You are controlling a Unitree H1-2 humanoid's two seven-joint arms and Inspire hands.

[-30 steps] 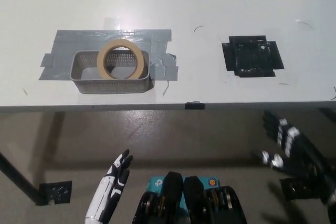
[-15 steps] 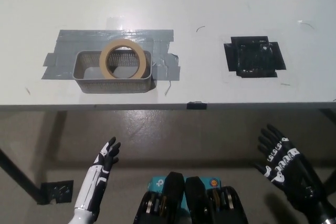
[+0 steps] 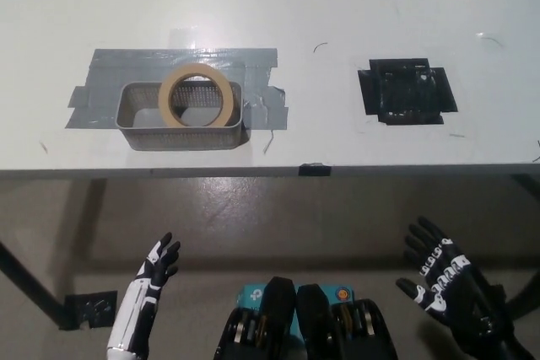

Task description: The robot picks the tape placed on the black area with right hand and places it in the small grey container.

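Note:
A tan roll of tape (image 3: 197, 95) rests tilted in the small grey mesh container (image 3: 137, 119), leaning on its far rim. The black area (image 3: 406, 91), a patch of black tape on the white table, has nothing on it. My black right hand (image 3: 447, 288) hangs below the table's front edge at the lower right, open with its fingers spread. My white left hand (image 3: 148, 282) is low at the lower left, also open and holding nothing.
The container sits on a patch of grey tape (image 3: 173, 62) stuck to the white table (image 3: 278, 6). A small black marker (image 3: 313, 169) sits on the table's front edge. Below the edge is the floor.
My right hand has dropped lower and come slightly left, below the table. My left hand has also shifted left. The tape stays in the container.

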